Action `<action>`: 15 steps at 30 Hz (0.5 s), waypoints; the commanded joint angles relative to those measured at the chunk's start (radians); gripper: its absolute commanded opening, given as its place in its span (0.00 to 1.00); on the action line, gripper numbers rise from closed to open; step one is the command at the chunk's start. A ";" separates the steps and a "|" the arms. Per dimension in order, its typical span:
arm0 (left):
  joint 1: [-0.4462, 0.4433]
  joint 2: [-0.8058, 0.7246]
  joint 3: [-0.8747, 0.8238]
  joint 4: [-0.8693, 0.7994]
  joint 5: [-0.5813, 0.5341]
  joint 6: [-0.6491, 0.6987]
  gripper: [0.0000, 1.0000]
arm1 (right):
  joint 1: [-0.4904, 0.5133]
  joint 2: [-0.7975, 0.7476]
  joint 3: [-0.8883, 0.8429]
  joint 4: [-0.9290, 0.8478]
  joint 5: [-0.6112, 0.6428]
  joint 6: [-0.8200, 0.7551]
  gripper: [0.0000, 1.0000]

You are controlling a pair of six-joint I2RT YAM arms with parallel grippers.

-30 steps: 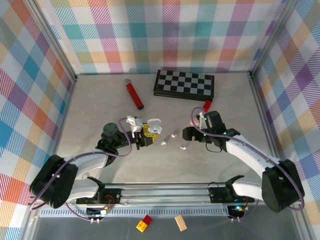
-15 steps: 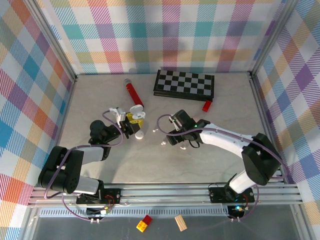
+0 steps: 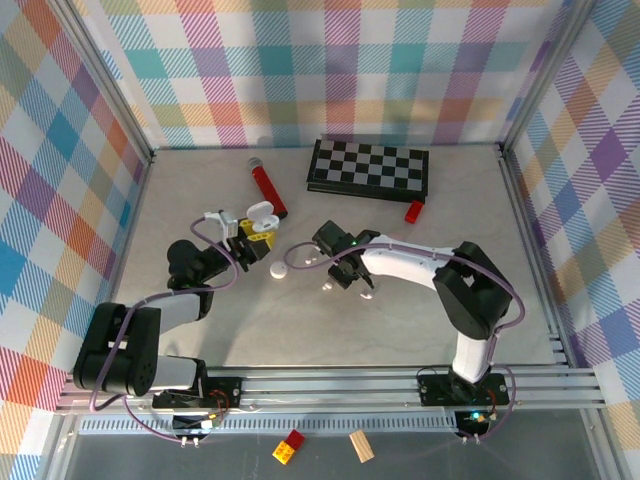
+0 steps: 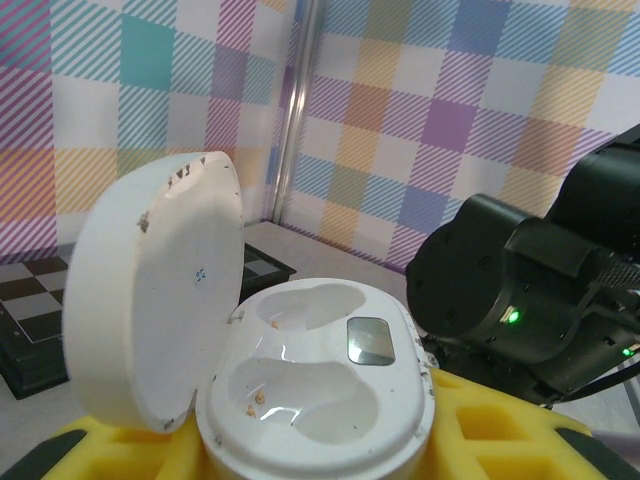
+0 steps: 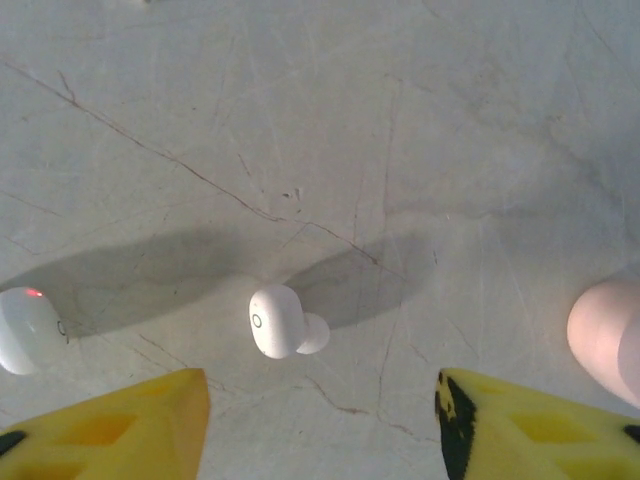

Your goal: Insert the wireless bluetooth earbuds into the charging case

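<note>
Swung leftward across the table since a second ago, the right gripper [image 5: 318, 395] hangs low with its yellow fingers [image 5: 130, 420] well apart, gripping nothing. One white earbud [image 5: 283, 322] lies on the table [image 5: 400, 120] between them, touching neither. A second white earbud [image 5: 25, 330] and a pinkish earbud [image 5: 608, 340] flank it. The left gripper [image 3: 252, 238], drawn back and leftward, clamps the charging case [image 4: 320, 390], its lid [image 4: 150, 290] up and both wells empty.

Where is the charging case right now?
Top view, left of centre: the charging case is held by the left gripper, lid open, beside the near end of the red tube.
</note>
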 commanded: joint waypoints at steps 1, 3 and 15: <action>0.015 -0.043 0.027 -0.027 0.025 0.034 0.38 | 0.006 0.037 0.052 -0.045 0.026 -0.044 0.52; 0.015 -0.061 0.029 -0.054 0.025 0.047 0.38 | 0.006 0.056 0.068 -0.056 0.023 -0.048 0.47; 0.014 -0.094 0.024 -0.084 0.024 0.048 0.39 | 0.006 0.121 0.116 -0.076 0.012 -0.066 0.38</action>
